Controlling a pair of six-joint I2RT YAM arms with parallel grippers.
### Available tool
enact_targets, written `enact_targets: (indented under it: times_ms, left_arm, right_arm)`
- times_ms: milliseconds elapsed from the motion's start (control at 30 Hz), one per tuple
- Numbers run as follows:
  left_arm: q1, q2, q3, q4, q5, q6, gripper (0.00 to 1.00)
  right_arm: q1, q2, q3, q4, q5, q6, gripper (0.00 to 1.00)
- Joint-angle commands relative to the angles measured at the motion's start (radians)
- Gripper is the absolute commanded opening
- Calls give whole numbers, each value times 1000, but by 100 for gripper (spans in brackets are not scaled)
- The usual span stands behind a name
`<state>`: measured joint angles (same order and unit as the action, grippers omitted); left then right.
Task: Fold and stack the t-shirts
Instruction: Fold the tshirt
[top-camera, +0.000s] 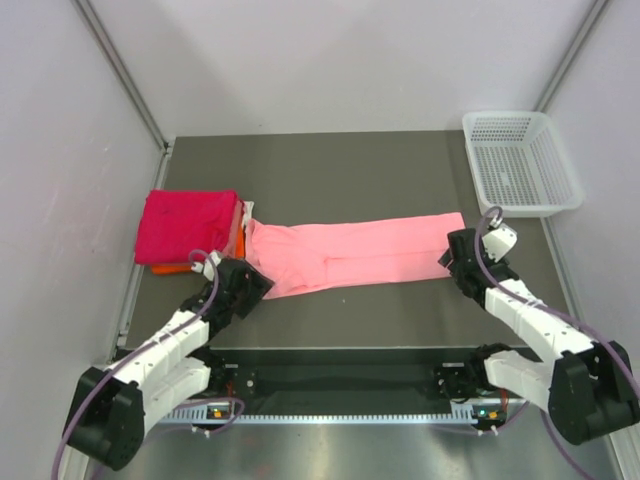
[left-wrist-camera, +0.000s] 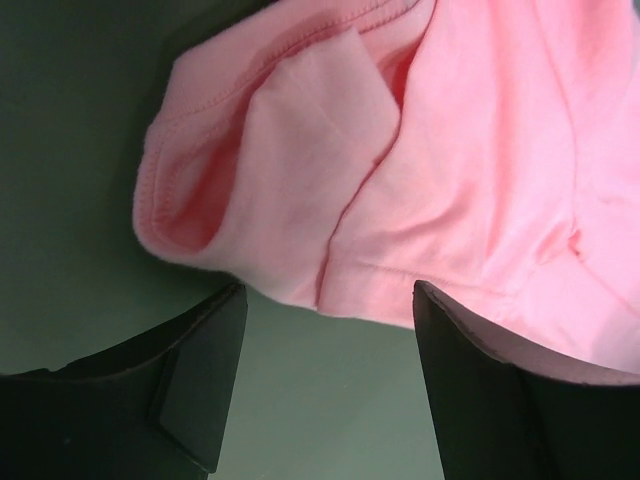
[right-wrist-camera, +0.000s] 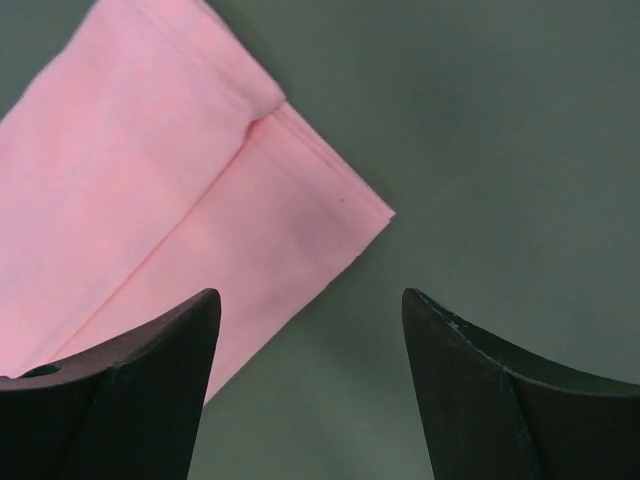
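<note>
A light salmon-pink t-shirt (top-camera: 360, 253) lies folded into a long strip across the middle of the table. A magenta-red folded t-shirt (top-camera: 190, 226) sits on an orange folded one (top-camera: 172, 268) at the left. My left gripper (top-camera: 262, 283) is open and empty at the strip's near left end; its wrist view shows the collar end of the pink shirt (left-wrist-camera: 330, 170) just beyond the fingers (left-wrist-camera: 200, 370). My right gripper (top-camera: 452, 256) is open and empty at the strip's right end, with the pink hem corner (right-wrist-camera: 300, 220) between and ahead of its fingers (right-wrist-camera: 150, 380).
A white plastic mesh basket (top-camera: 520, 162) stands at the back right of the dark table (top-camera: 400, 180). Grey walls close in on the left, back and right. A metal rail runs along the near edge by the arm bases.
</note>
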<state>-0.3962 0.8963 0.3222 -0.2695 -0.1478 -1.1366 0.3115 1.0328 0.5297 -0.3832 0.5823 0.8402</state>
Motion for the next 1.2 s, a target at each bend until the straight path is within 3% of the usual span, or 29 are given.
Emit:
enact_targets:
  times_ms: [0, 233, 333, 567, 700, 767, 1033, 1167]
  left_arm:
    - [-1, 36, -29, 96, -27, -49, 72]
    - [-1, 130, -34, 196, -19, -94, 69]
    - [-1, 174, -8, 200, -27, -95, 68]
    - [-1, 286, 55, 242, -70, -94, 66]
    - [-1, 393, 139, 251, -43, -74, 53]
    - [-1, 424, 158, 262, -26, -63, 47]
    - [2, 595, 308, 262, -53, 3, 28]
    - [11, 742, 467, 247, 20, 63, 25]
  right_arm:
    - [-72, 52, 1, 62, -50, 23, 73]
    - [-100, 236, 69, 93, -110, 43, 68]
    - [-98, 286, 84, 93, -72, 86, 59]
    - [-100, 388, 104, 144, -65, 108, 32]
    - [-100, 400, 101, 158, -70, 94, 14]
    - [-98, 391, 92, 152, -76, 91, 0]
    - [-40, 253, 61, 69, -137, 44, 0]
    - [82, 225, 81, -23, -119, 20, 0]
